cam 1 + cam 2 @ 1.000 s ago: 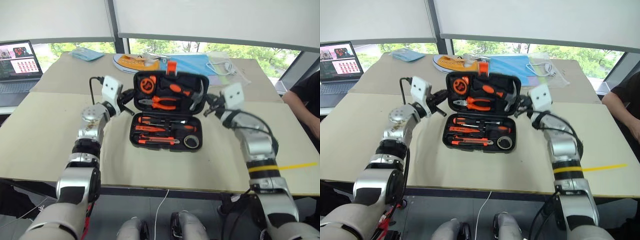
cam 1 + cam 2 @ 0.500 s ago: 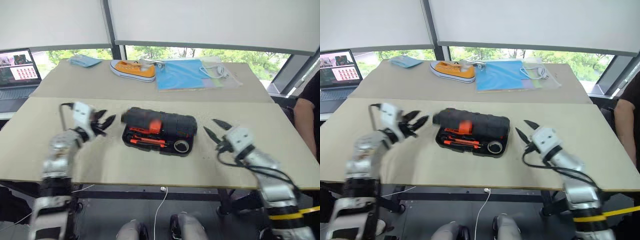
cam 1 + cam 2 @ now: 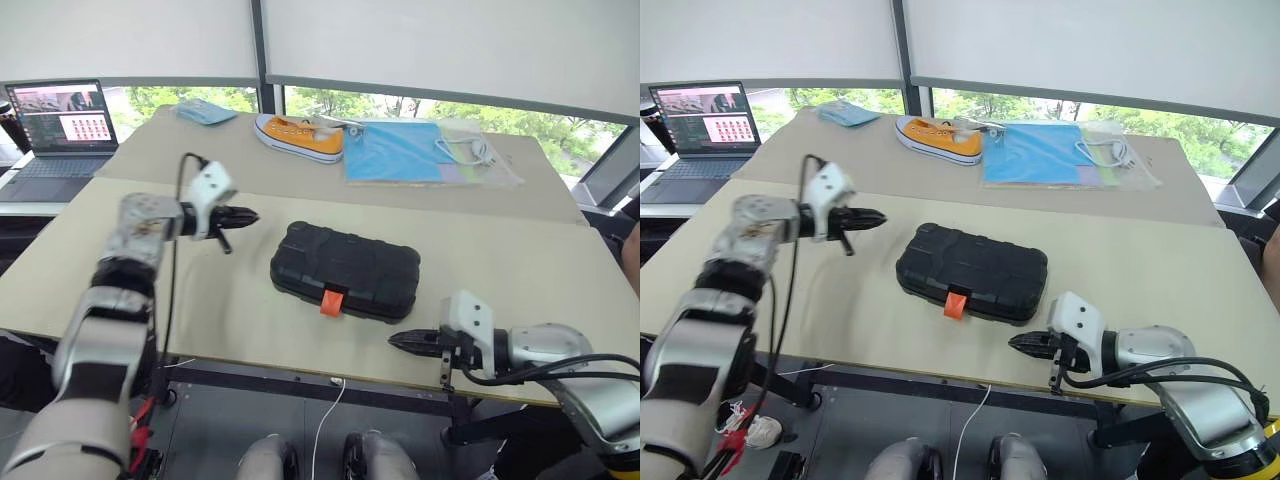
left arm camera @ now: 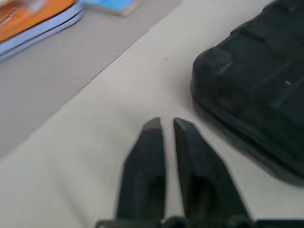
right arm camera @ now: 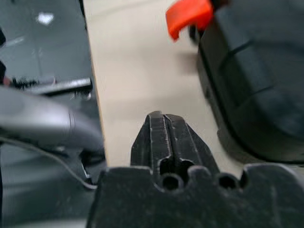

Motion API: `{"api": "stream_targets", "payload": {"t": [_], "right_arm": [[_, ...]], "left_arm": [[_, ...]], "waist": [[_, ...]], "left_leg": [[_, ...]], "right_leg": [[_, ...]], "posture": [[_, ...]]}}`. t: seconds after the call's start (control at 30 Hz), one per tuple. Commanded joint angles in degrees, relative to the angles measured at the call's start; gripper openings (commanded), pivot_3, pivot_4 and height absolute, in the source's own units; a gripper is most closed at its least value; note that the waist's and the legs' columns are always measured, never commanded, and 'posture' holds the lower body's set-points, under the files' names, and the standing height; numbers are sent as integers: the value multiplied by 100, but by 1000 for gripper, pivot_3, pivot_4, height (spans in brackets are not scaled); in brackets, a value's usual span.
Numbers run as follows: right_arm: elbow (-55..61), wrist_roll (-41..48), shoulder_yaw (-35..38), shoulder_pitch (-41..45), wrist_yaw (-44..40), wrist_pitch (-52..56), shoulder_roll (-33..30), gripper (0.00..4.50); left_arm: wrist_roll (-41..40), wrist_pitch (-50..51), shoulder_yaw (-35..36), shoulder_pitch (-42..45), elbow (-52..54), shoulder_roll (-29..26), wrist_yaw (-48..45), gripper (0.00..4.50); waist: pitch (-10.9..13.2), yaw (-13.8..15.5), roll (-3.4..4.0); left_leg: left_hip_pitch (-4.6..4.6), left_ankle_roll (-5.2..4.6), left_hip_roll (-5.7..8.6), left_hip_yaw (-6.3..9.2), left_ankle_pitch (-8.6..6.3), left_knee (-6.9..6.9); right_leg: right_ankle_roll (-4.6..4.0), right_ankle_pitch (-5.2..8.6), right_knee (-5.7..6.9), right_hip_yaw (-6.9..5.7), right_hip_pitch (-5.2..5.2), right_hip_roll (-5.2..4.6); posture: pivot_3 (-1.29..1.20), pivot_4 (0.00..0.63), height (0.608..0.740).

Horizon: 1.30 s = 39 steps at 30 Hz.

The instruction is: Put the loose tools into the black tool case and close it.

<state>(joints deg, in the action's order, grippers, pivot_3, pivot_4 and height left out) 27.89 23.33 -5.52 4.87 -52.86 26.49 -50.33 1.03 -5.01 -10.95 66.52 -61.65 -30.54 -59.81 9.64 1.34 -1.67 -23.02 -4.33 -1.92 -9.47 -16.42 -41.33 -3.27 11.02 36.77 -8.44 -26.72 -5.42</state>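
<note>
- The black tool case [image 3: 345, 271] now lies shut on the tabletop [image 3: 250, 300], lid down over the base; a second ago it stood open with the tools showing in their recesses, and half a second ago the lid was partway down
- No loose tools lie on the tabletop around it; they sat in the moulded recesses while the lid was up, so I judge them to be packed inside
- The small orange latch [image 3: 331, 300] sticks out from the near edge of the case, tilted and seemingly not pressed flat; whether it has caught I cannot tell, and that is likely the last bit left of the task
- The left gripper [image 3: 243, 215] has drawn away from the lid and hovers just off the far left corner of the case, not touching it; its fingers are pressed nearly together on nothing
- The right gripper [image 3: 396, 341] has dropped back to the near edge of the tabletop, near the case's near right corner but apart from it; its fingers are closed tight and empty
- The laptop [image 3: 60, 125], the orange shoe [image 3: 298, 137] and the blue folder [image 3: 392, 153] sit at the far side, well apart from the case
</note>
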Motion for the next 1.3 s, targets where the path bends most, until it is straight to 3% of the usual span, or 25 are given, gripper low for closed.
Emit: {"api": "stream_targets", "payload": {"t": [0.03,0.23,0.4,0.53,0.67,0.77,0.93,1.0,1.17,1.3], "right_arm": [[115,-230,-147,146,-62,-92,5,0],[129,-404,-391,423,83,58,258,0],[8,-554,-274,563,294,101,428,0],[-513,-1039,-44,642,649,-105,360,0],[-646,-961,333,415,462,-249,150,0],[-691,-873,590,226,326,-319,17,0],[-438,-604,861,-132,-49,-245,-147,0],[-322,-549,869,-258,-178,-230,-191,0],[-180,-521,784,-304,-245,-197,-143,0],[-173,-599,747,-219,-108,-208,-30,0]], "left_arm": [[593,-784,-199,518,-850,282,579,93],[1242,-1089,-400,812,-1375,721,1424,93],[1482,-1406,-392,789,-1478,872,1215,93],[1023,-1595,-15,739,-1357,943,-444,93],[721,-1650,160,553,-1149,785,-2115,93],[602,-1593,253,471,-1019,601,-2637,93],[745,-1339,348,687,-1134,386,-1938,93],[880,-1238,347,822,-1222,411,-1158,93],[1105,-1023,355,961,-1387,796,723,93],[1317,-1035,198,813,-1455,1163,1153,93]], "waist": [[1,-63,-2],[5,-85,-7],[5,-63,-9],[5,-24,-8],[5,20,-8],[4,6,-6],[4,-63,-7],[5,-72,-8],[5,-68,-9],[5,-66,-9]], "left_leg": [[-7,-3,3,-1,-2,0],[-10,-3,5,1,-2,6],[-11,-6,-2,10,-4,-25],[-20,-29,3,11,-18,-50],[-41,-42,13,5,-25,-72],[-50,-50,14,-3,-30,-86],[-46,-52,9,-2,-31,-87],[-40,-52,5,1,-31,-87],[-30,-64,6,3,-38,-86],[-26,-71,9,2,-42,-89]], "right_leg": [[-4,-8,0,-3,-2,0],[52,19,-17,-12,-4,-2],[54,20,8,-11,-3,-52],[59,16,26,-18,-5,-78],[69,18,27,-27,-8,-91],[81,23,27,-34,-6,-89],[87,23,28,-31,-2,-90],[87,23,30,-29,2,-89],[97,18,33,-21,8,-96],[100,16,30,-22,17,-98]], "posture": [[0,150,718],[0,150,718],[0,150,718],[0,150,718],[0,150,718],[0,150,718],[0,150,718],[0,150,718],[0,150,718],[0,150,718]]}}
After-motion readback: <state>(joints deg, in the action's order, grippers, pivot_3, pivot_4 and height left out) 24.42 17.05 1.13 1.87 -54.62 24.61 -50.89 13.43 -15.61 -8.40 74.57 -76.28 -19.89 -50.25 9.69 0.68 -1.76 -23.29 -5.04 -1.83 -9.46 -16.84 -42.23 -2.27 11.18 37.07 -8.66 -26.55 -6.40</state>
